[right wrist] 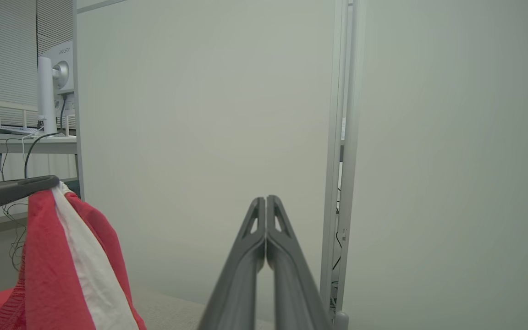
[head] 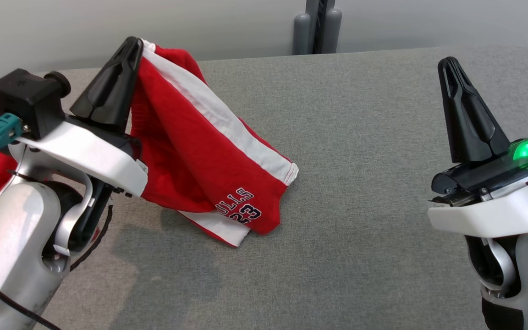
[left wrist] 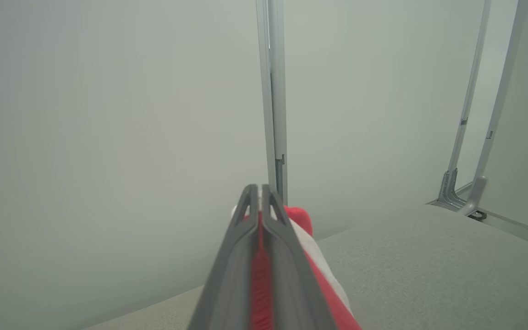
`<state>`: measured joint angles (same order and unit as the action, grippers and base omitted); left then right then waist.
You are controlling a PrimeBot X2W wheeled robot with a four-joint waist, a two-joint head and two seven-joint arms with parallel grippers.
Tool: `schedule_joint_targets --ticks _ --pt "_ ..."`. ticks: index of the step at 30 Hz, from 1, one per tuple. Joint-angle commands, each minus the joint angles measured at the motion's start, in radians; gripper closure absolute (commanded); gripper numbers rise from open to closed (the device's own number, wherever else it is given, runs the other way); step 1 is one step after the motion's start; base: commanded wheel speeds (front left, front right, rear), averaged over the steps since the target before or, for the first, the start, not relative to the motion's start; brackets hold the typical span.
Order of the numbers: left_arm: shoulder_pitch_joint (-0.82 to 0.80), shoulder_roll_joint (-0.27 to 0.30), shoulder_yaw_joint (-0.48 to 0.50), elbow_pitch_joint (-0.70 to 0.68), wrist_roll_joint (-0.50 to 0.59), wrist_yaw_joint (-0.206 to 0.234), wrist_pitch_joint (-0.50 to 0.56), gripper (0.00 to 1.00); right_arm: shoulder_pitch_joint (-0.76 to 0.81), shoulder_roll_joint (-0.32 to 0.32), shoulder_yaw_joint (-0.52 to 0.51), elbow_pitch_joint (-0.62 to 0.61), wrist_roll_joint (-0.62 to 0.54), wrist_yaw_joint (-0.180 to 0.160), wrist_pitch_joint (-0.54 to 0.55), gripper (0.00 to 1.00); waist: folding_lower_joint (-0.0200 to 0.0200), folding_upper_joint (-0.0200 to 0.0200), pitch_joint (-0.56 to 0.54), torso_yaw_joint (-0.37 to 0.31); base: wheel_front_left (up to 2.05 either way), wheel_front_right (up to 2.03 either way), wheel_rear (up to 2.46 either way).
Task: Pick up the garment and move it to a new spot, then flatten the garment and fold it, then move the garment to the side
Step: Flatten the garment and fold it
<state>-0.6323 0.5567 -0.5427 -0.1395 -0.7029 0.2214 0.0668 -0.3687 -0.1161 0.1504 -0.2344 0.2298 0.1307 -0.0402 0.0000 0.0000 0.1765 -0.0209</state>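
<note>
1. left pincer [head: 132,46] sits closest, clamped shut on the top edge of the red garment [head: 190,151], which hangs from it with its lower end resting on the grey surface [head: 360,160].
2. right pincer [head: 448,64] is shut too, holding nothing, well apart.
3. risk imo: with a single-edge grip, the cloth could slip out or land bunched up when moved.
4. containers: none here, nothing to list.

Grey fabric-covered counter [head: 360,183]; pale partition panels [right wrist: 200,114] behind, grey metal post [left wrist: 273,91] between them; white monitor [right wrist: 63,57] past the panel edge.
</note>
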Motion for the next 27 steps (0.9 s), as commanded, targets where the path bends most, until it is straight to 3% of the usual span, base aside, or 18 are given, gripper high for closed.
schedule_joint_targets --ticks 1,6,7,8,9,10,22,23,24,25,27 --pt "0.009 0.003 -0.001 -0.004 0.005 0.007 -0.001 1.0 0.009 0.0 0.0 -0.005 0.0 0.0 0.003 1.0 0.0 0.0 0.0 -0.001 0.0 0.0 0.0" --pt "0.03 0.006 -0.008 -0.012 -0.001 0.011 0.003 1.0 0.034 0.01 -0.006 0.0 -0.002 0.0 0.0 1.0 0.0 0.0 -0.001 -0.004 0.0 0.0 0.0" --pt "0.035 0.006 -0.009 -0.012 -0.002 0.014 0.003 1.0 0.039 0.012 -0.007 0.0 -0.006 0.0 0.0 0.85 0.0 0.0 -0.001 -0.005 0.0 0.0 0.0" --pt "0.041 0.005 -0.009 -0.012 -0.005 0.017 0.002 1.0 0.044 0.015 -0.009 0.001 -0.009 0.0 0.0 0.58 0.0 0.0 -0.001 -0.005 0.0 0.0 0.0" --pt "0.049 0.002 -0.009 -0.012 -0.01 0.02 0.0 1.0 0.053 0.018 -0.013 0.004 -0.01 0.0 0.004 0.15 0.0 0.0 0.0 -0.004 0.0 0.0 0.0" --pt "0.06 0.0 -0.009 -0.012 -0.013 0.023 -0.004 1.0 0.061 0.02 -0.017 0.006 -0.013 0.0 0.003 0.0 0.0 0.0 -0.001 -0.004 0.0 0.0 0.0" --pt "0.284 -0.079 -0.021 0.09 -0.075 0.069 -0.128 1.0 0.229 0.055 -0.065 0.091 -0.007 0.0 -0.026 0.0 0.0 0.0 0.021 0.009 0.0 0.0 0.0" --pt "0.298 -0.085 -0.022 0.103 -0.075 0.07 -0.14 0.88 0.238 0.056 -0.064 0.097 -0.007 0.0 -0.024 0.0 0.0 0.0 0.022 0.01 0.0 0.0 0.0" --pt "0.31 -0.091 -0.024 0.114 -0.075 0.068 -0.155 0.54 0.248 0.058 -0.063 0.104 -0.005 0.0 -0.026 0.0 0.0 0.0 0.023 0.011 0.0 0.0 0.0" --pt "0.321 -0.097 -0.023 0.125 -0.076 0.07 -0.169 0.0 0.257 0.059 -0.062 0.109 -0.003 0.0 -0.029 0.0 0.0 0.0 0.023 0.012 0.0 0.0 0.0" --pt "0.336 -0.108 -0.014 0.142 -0.073 0.075 -0.202 0.0 0.266 0.061 -0.06 0.117 -0.003 0.0 -0.035 0.0 0.0 0.0 0.024 0.012 0.0 0.0 0.0"
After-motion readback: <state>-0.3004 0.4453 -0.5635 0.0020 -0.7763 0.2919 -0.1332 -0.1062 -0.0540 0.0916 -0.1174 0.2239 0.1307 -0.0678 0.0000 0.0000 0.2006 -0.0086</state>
